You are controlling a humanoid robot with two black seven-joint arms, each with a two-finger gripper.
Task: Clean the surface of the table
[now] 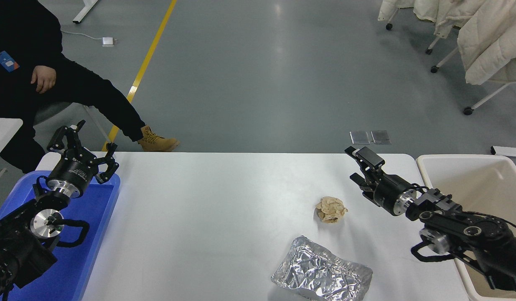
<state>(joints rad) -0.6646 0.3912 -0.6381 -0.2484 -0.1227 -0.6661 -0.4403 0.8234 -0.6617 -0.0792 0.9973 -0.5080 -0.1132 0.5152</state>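
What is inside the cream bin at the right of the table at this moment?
The visible part of the cream bin shows only bare inner walls and floor, nothing in it. The right arm crosses its near corner and the picture's edge cuts off its right side, so those parts cannot be checked.

Left end effector [83,144] parked lower left, fingers spread; right end effector [362,165] empty, fingers apart.
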